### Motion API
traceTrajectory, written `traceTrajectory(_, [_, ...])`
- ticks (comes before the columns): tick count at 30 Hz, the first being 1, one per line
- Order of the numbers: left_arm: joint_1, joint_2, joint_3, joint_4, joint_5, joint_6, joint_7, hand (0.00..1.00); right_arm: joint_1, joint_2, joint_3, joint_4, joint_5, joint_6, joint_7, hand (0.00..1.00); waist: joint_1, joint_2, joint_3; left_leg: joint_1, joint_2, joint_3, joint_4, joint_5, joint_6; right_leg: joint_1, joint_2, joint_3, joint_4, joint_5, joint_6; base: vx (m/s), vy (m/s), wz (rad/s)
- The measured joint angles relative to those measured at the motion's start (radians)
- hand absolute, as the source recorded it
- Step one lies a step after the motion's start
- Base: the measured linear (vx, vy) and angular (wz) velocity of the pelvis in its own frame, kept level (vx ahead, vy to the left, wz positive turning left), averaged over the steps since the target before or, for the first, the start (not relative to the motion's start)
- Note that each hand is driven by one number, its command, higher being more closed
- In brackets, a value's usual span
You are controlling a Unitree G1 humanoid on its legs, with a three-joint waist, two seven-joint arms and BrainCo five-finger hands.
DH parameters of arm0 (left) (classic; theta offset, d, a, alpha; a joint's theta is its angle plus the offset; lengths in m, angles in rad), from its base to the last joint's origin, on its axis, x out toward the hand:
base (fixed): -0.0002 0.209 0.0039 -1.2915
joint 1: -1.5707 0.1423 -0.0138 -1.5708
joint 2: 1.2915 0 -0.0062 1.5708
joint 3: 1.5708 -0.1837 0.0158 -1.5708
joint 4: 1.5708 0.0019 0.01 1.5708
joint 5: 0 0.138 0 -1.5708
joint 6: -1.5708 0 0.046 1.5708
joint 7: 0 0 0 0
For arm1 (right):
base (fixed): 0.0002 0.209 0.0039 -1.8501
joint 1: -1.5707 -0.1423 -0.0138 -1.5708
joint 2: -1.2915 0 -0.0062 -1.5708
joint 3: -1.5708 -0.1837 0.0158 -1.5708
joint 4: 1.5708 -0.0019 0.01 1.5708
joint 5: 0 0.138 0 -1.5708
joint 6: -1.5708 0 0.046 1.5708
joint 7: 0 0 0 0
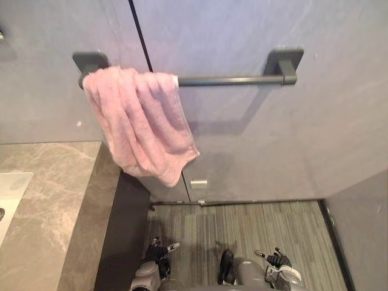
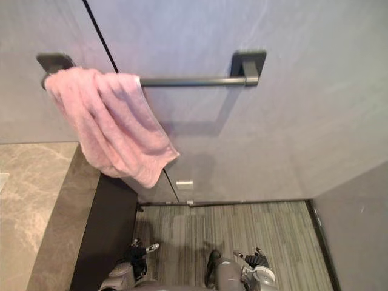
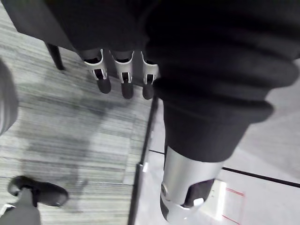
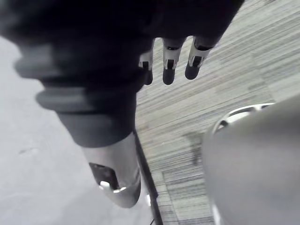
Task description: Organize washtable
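Note:
A pink towel (image 1: 140, 121) hangs bunched over the left end of a dark grey rail (image 1: 233, 79) on the wall, its lower corner drooping past the edge of the washtable (image 1: 51, 200). My left hand (image 1: 159, 251) and right hand (image 1: 276, 260) hang low over the floor at the bottom of the eye views, far below the towel. Both hold nothing. In the left wrist view the fingers (image 3: 124, 75) are straight above the floor, and in the right wrist view the fingers (image 4: 169, 63) are straight too.
The marble washtable top runs along the left, with a white basin edge (image 1: 11, 194) at its far left and a dark cabinet side (image 1: 124, 236) below. Grey wall panels stand ahead and at the right. Striped grey floor (image 1: 242, 230) lies between them.

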Motion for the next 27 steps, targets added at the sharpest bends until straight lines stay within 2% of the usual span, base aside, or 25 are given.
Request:
traceTrajectory(1, [0.002,-0.010,0.011,-0.004,0.000,0.000,0.001,0.00,-0.001,0.003,-0.004,-0.008,0.000,-0.001,-0.001,0.00,0.001,-0.008,0.002,-0.068,0.016,0.013,0.055,-0.020,0.025,0.041,0.000,-0.006,-0.025,0.000,0.000,0.17,0.002,-0.03])
traceTrajectory(3, [0.007,-0.015,0.021,-0.022,0.000,0.000,0.002,0.00,-0.003,0.007,-0.006,-0.012,0.001,-0.001,-0.003,0.00,0.005,-0.004,0.001,-0.122,0.017,0.029,-0.007,-0.032,0.044,0.066,-0.002,-0.001,-0.040,0.000,0.001,0.15,0.052,-0.13])
traceTrajectory(4, [0.008,-0.015,0.026,-0.028,-0.001,0.000,0.003,0.00,-0.002,0.012,-0.009,-0.016,0.001,-0.001,-0.004,0.00,0.009,-0.004,0.001,-0.138,0.012,0.033,-0.079,-0.032,0.044,0.070,-0.003,0.008,-0.043,0.000,0.004,0.12,0.124,-0.36])
traceTrajectory(5, [0.009,-0.016,0.030,-0.029,-0.001,0.000,0.005,0.00,0.001,0.012,-0.012,-0.017,0.001,0.000,-0.005,0.00,0.012,0.009,-0.006,-0.140,-0.002,0.025,-0.255,0.019,0.050,0.071,0.002,0.023,-0.038,-0.006,0.032,0.12,0.142,-0.37])
traceTrajectory(6, [0.012,-0.017,0.031,-0.027,-0.002,0.000,0.006,0.00,0.002,0.009,-0.014,-0.017,0.001,0.000,-0.005,0.00,0.012,0.021,-0.013,-0.136,-0.006,0.026,-0.294,0.020,0.048,0.067,0.003,0.032,-0.032,-0.011,0.042,0.13,0.163,-0.26])
traceTrajectory(8, [0.016,-0.008,0.034,-0.025,-0.001,0.000,0.007,0.00,0.012,0.023,-0.022,-0.026,0.000,0.001,-0.005,0.00,0.014,-0.007,-0.024,-0.099,-0.053,0.026,-0.383,0.022,0.052,0.069,-0.022,0.043,-0.056,0.000,0.075,0.13,0.154,0.02])
traceTrajectory(9, [0.019,-0.005,0.035,-0.025,-0.001,0.001,0.007,0.00,0.022,0.027,-0.022,-0.026,0.000,0.001,-0.005,0.00,0.016,-0.016,-0.026,-0.096,-0.061,0.031,-0.394,0.025,0.056,0.069,-0.030,0.044,-0.063,0.003,0.080,0.08,0.118,0.07])
traceTrajectory(12, [0.037,0.016,0.037,-0.022,0.000,0.002,0.007,0.00,0.032,0.033,-0.022,-0.024,-0.002,0.001,-0.005,0.00,0.023,-0.023,-0.033,-0.044,-0.091,0.045,-0.451,0.037,0.066,0.110,-0.047,0.051,-0.102,0.014,0.097,0.05,0.076,0.00])
traceTrajectory(16, [0.050,0.023,0.036,-0.007,0.000,0.002,0.007,0.00,0.040,0.029,-0.031,-0.015,-0.017,0.000,-0.005,0.00,0.023,-0.017,-0.045,0.012,-0.124,0.048,-0.556,0.084,0.067,0.140,-0.054,0.048,-0.142,0.029,0.101,0.03,0.004,0.03])
traceTrajectory(20, [0.052,0.039,0.034,0.009,-0.001,0.001,0.008,0.00,0.041,0.021,-0.048,0.031,-0.029,0.000,-0.005,0.00,0.021,-0.027,-0.048,0.056,-0.145,0.024,-0.662,0.144,0.062,0.162,-0.045,0.034,-0.173,0.044,0.098,-0.01,-0.024,0.13])
traceTrajectory(27, [0.075,0.055,-0.016,-0.036,-0.060,-0.009,0.027,0.00,0.040,-0.009,-0.040,0.067,-0.057,0.000,-0.006,0.00,0.021,-0.036,-0.054,0.081,-0.168,-0.027,-0.750,0.194,0.078,0.174,-0.039,0.026,-0.212,0.074,0.098,-0.06,-0.007,0.09])
